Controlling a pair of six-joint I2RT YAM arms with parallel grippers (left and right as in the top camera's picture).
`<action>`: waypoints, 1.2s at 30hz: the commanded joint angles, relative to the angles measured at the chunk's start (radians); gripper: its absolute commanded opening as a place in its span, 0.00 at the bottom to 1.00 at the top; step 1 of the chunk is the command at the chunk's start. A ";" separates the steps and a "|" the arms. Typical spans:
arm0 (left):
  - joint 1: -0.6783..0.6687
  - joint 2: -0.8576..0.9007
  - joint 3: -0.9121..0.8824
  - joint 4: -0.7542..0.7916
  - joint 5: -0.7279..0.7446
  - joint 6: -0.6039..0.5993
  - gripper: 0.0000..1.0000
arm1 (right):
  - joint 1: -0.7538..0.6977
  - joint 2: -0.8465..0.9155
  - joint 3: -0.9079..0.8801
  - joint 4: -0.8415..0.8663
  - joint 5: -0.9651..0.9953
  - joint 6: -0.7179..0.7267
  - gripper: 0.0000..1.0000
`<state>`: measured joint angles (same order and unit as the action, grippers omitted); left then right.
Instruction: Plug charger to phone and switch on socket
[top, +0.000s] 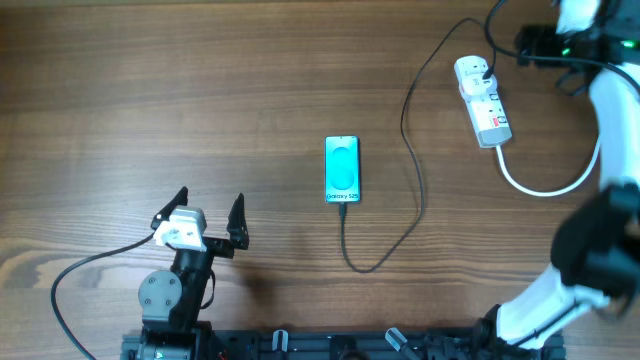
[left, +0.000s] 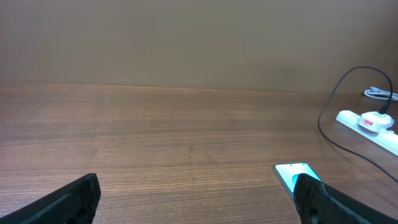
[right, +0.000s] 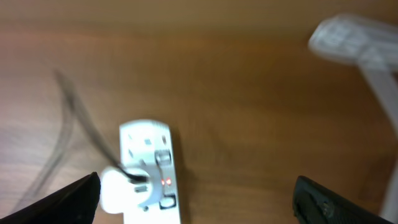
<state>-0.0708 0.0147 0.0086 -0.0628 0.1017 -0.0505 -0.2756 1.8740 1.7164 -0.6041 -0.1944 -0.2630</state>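
Our right gripper (right: 196, 183) is hanging wide open above the socket (right: 149, 143), one finger to either side and neither touching it, as far as the smeared wrist view lets us judge. Our left gripper (top: 210, 200) is sitting spread and empty at the near left, well apart from the phone (top: 342, 170), which is lying in the middle of the table (top: 150, 100) with its screen glowing.

The charger (top: 412, 150) is running from the socket in a long loop and meeting the phone's near end. So we are reading the plugging as likely done and the switching as the step in hand. Next we are needing to bring one fingertip squarely down on the correct switch, without shoving the strip or tugging the thick white cord (top: 540, 185).

The red marks (right: 166, 182) are showing through the blur, but we cannot tell which switch is on. The plug tip is too small for us to tell if it is seated. Overhead, the right gripper is barely showing at the top corner.
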 joint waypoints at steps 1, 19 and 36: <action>-0.001 -0.006 -0.003 -0.006 -0.003 -0.010 1.00 | 0.003 -0.216 0.009 0.005 -0.016 0.002 1.00; -0.001 -0.006 -0.003 -0.006 -0.003 -0.010 1.00 | 0.018 -0.630 0.009 -0.103 -0.016 0.002 1.00; -0.001 -0.006 -0.003 -0.006 -0.003 -0.010 1.00 | 0.153 -0.692 -0.233 -0.433 0.005 -0.156 1.00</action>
<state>-0.0708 0.0147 0.0086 -0.0624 0.1017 -0.0540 -0.1417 1.2049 1.5841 -1.0344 -0.1833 -0.3889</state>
